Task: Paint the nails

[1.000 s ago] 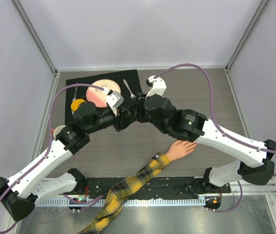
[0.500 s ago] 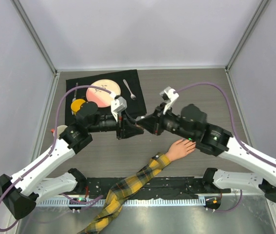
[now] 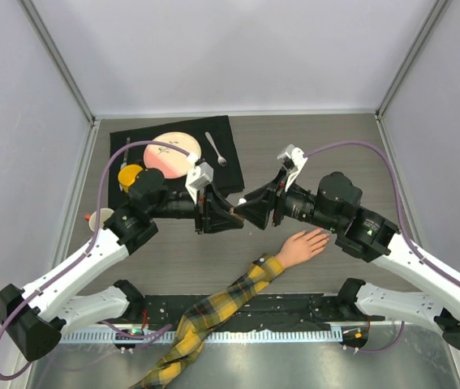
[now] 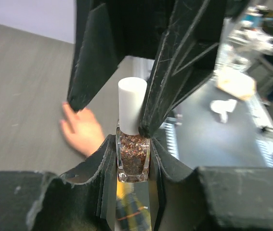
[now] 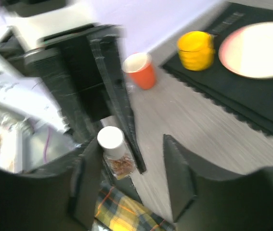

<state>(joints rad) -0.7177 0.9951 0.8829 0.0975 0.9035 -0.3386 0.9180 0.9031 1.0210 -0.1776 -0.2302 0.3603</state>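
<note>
My left gripper (image 3: 228, 215) is shut on a small nail polish bottle (image 4: 133, 159) of coppery glitter with a white cap (image 4: 132, 103), held above the table. My right gripper (image 3: 250, 211) faces it tip to tip, open. In the right wrist view (image 5: 131, 144) the bottle (image 5: 118, 161) sits close to its left finger (image 5: 85, 185), and the right finger (image 5: 179, 178) stands apart. The pale mannequin hand (image 3: 301, 246) lies palm down below and to the right of the grippers, its nails (image 3: 324, 235) too small to make out. Its plaid sleeve (image 3: 213, 312) runs to the near edge.
A black mat (image 3: 228, 172) at the back left holds a pink plate (image 3: 173, 154), a fork (image 3: 216, 148) and a yellow cup (image 3: 130, 175). An orange cup (image 3: 100, 217) stands by the left arm. A metal rail (image 3: 294, 312) runs along the near edge.
Both grippers have moved off the mat's edge towards the front right, staying tip to tip. The right arm has stretched out to the right.
</note>
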